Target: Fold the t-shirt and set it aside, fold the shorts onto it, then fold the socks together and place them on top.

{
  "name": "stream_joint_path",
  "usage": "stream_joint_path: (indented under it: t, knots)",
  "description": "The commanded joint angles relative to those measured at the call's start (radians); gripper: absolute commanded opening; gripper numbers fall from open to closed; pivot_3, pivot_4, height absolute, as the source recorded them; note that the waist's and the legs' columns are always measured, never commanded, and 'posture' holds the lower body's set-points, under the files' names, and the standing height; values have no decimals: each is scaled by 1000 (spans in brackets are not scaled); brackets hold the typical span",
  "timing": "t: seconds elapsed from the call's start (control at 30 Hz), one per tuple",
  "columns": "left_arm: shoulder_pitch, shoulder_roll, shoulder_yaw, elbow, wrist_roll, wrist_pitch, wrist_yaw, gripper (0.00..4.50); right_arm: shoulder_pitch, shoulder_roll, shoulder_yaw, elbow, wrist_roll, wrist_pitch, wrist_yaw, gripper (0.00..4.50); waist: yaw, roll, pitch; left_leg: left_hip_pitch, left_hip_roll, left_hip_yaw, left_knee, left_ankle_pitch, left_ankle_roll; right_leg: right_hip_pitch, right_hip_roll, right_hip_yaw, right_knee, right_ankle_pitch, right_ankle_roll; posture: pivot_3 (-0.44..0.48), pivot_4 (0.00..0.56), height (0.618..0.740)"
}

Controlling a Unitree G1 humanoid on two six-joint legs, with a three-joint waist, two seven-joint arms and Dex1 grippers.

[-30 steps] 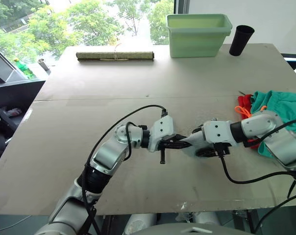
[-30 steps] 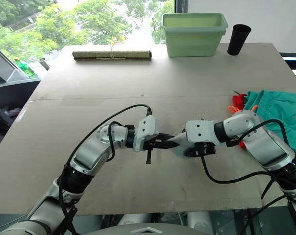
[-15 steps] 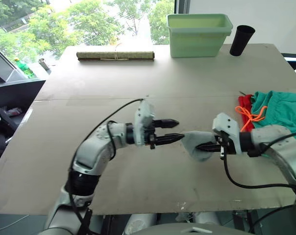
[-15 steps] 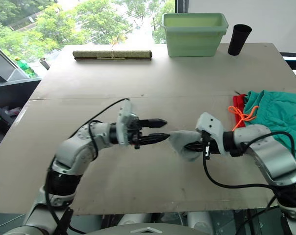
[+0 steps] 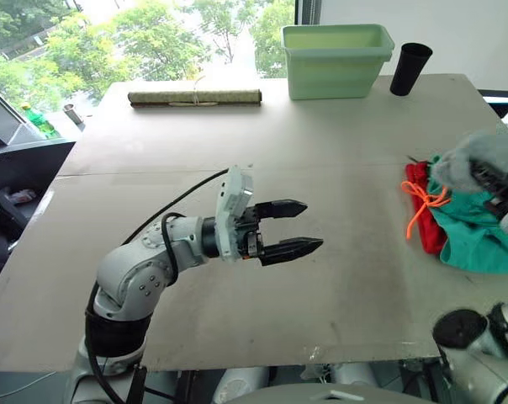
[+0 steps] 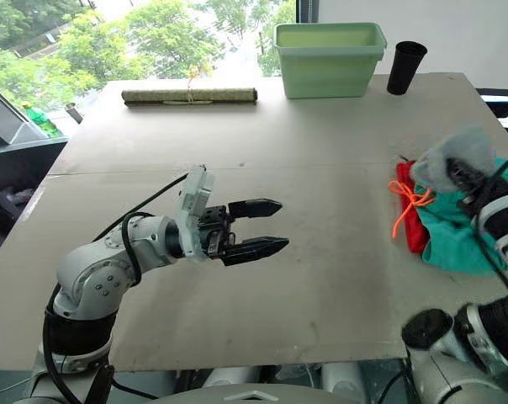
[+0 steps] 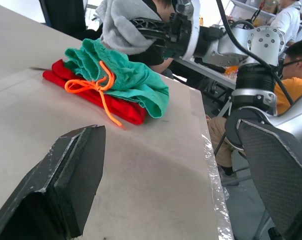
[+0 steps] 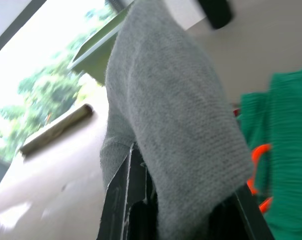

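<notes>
My right gripper (image 5: pixel 489 175) is shut on the grey socks (image 5: pixel 473 160), holding them in the air above the pile at the table's right edge. There the teal-green shorts (image 5: pixel 477 227) with an orange drawstring (image 5: pixel 420 206) lie folded on the folded red t-shirt (image 5: pixel 422 215). In the right wrist view the socks (image 8: pixel 176 130) drape over the fingers. My left gripper (image 5: pixel 294 227) stands open and empty over the middle of the table, pointing right. In the left wrist view the shorts (image 7: pixel 126 75) rest on the t-shirt (image 7: pixel 98 97), with the socks (image 7: pixel 122 25) above them.
A pale green bin (image 5: pixel 338 59) and a black cup (image 5: pixel 410 69) stand at the back of the table (image 5: pixel 237 160). A rolled mat (image 5: pixel 195 98) lies at the back left. People sit beyond the table's right edge in the left wrist view.
My left gripper let go of the socks and opened wide, staying mid-table. My right gripper closed on the socks and carried them right and up, over the folded pile.
</notes>
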Motion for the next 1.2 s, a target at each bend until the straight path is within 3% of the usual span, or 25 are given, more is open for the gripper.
stream_joint_path:
  t: [0.03, 0.17, 0.33, 0.4, 0.43, 0.5, 0.67, 0.77, 0.87, 0.97, 1.03, 1.1, 1.2]
  knots:
    - [-24, -1, -2, -30, -11, -25, 0, 4500, -73, -3, -67, 41, -47, 6, -145, 116, 0, 0, 0, 0, 0, 0, 0, 0, 0, 0, 0, 0, 0, 0, 0, 0, 150, 740]
    - [-49, -14, -17, -24, 0, -38, 5, 4500, -171, -27, -87, 219, -139, 6, -222, 116, -12, 1, 0, 0, 0, 3, 0, 0, 0, 0, 0, 2, 0, 0, 0, 0, 150, 740]
    - [-68, -27, -31, -19, 15, -53, 18, 4500, -141, -45, -19, 435, -258, -116, -285, 116, -19, 1, 0, 1, 1, 7, 0, 0, 0, 0, 0, 4, 0, 0, 0, 0, 150, 740]
    - [-71, -32, -34, -12, 21, -59, 21, 4500, -129, -51, 3, 482, -285, -164, -305, 1118, -20, 2, -1, 1, 2, 9, -1, 0, 0, 0, 1, 6, 0, 0, 0, 0, 150, 740]
    - [-71, -34, -37, -6, 26, -64, 21, 4500, -118, -60, 22, 492, -308, -186, -322, 1367, -21, 2, -1, 1, 2, 10, -1, 0, 0, 0, 1, 7, 0, 0, 0, 0, 150, 740]
    - [-70, -37, -42, 0, 35, -71, 21, 4500, -101, -77, 51, 489, -335, -205, -342, 2277, -21, 2, -1, 2, 2, 12, -1, 0, 0, 0, 1, 8, 0, 0, 0, 0, 150, 740]
    - [-63, -39, -38, 19, 29, -69, 24, 4500, -2, -146, 189, 252, -275, -78, -234, 4411, -19, 3, -1, 1, 2, 12, 0, 0, 0, 0, 1, 7, 0, 0, 0, 0, 150, 740]
    - [-67, -51, -31, 41, 26, -68, 37, 4500, 146, -227, 305, 9, -217, -89, -127, 4411, -17, 4, -1, 1, 2, 11, -1, 0, 1, 0, 1, 8, 0, 0, 0, 0, 150, 740]
    - [-71, -44, -39, 52, 53, -76, 39, 4500, 419, -417, 486, -188, -268, -323, 18, 4411, -16, 4, -1, 1, 3, 11, -1, 0, 1, 0, 2, 8, -1, 0, 0, 0, 150, 740]
    - [-83, -78, -53, 83, 149, -140, 108, 4500, 628, -509, 545, -277, -355, -584, 122, 4411, -17, 3, -2, 2, 4, 13, -1, 0, 1, 1, 3, 9, -1, 0, 2, 0, 150, 740]
    - [-80, -122, -55, 112, 192, -209, 125, 4500, 789, -576, 586, -280, -468, -903, 234, 4411, -12, 1, -1, 4, 4, 13, -1, 0, 1, 2, 3, 9, -2, 1, 2, 0, 150, 740]
    - [-71, -130, -64, 146, 256, -257, 144, 4500, 768, -555, 636, -266, -426, -1131, 331, 4466, -17, -1, 1, 5, 3, 14, -1, 0, 1, 3, 4, 11, -2, 1, 4, 0, 150, 740]
    - [-53, -126, -1, 165, 209, -213, 166, 4500, 619, -527, 786, -196, -339, -1208, 417, 4466, -26, -4, 2, 14, 4, 16, -2, 0, 1, 5, 8, 19, -1, 3, 6, 0, 150, 740]
